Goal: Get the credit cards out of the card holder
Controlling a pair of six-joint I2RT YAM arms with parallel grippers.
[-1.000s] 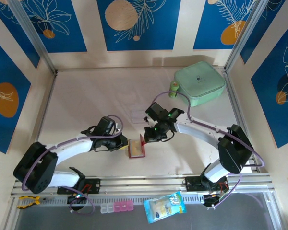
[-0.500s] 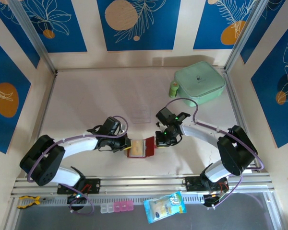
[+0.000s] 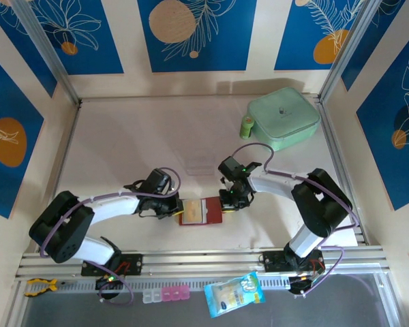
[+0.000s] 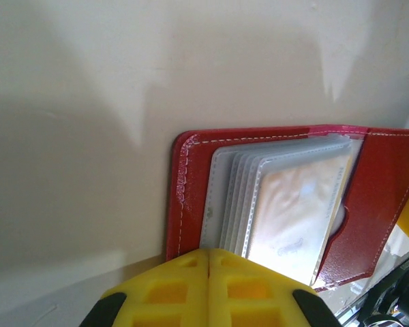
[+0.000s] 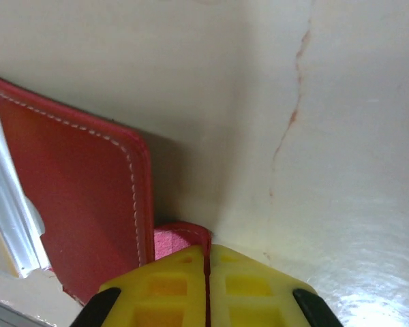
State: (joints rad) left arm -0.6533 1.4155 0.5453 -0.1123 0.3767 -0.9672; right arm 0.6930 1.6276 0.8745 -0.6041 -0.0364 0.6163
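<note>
- The left gripper [image 4: 209, 262], fingers pressed together, is pinching the open card holder [image 4: 188, 197] at its edge. A tan credit card [image 4: 296, 211] is lying just beyond the tips.
- The right gripper [image 5: 208, 257] is pinching the snap tab [image 5: 179, 240].

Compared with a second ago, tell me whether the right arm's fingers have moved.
Yes: the right fingers have shifted down and to the right, farther from the left gripper.

Cream table top [image 3: 123, 150] under soft, even light, closed in on three sides by pale walls [image 3: 129, 41] with blue panels [image 3: 88, 34] of white leaves and orange circles, metal posts [image 3: 50, 58] at both far corners, metal rail [image 3: 204, 257] along the near edge.
</note>
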